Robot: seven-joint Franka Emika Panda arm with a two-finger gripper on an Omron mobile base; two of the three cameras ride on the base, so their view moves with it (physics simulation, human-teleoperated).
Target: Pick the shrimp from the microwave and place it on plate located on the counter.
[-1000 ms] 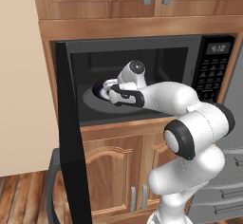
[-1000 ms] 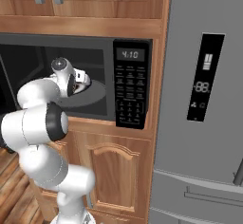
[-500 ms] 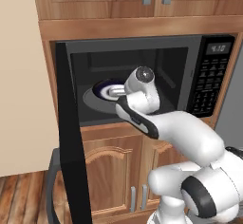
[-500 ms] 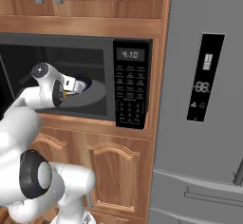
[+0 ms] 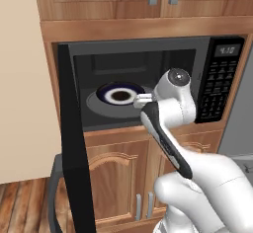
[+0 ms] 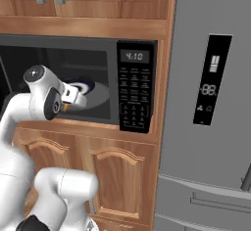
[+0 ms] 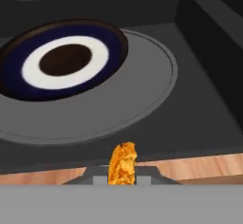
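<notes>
Inside the black box microwave (image 5: 148, 86) the grey round turntable (image 7: 137, 83) carries a dark blue-rimmed dish (image 7: 61, 59) with white ring and, it seems, a dark centre

Flat, even rendered light, dim microwave (image 5: 148, 86) cavity (soft shadows), slightly blurry, no glare

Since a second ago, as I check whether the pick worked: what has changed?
The gripper has drawn back from over the blue-rimmed dish to the front edge of the microwave, shut on the shrimp, which has come out with it. The dish, the turntable and the open door stayed put.
</notes>
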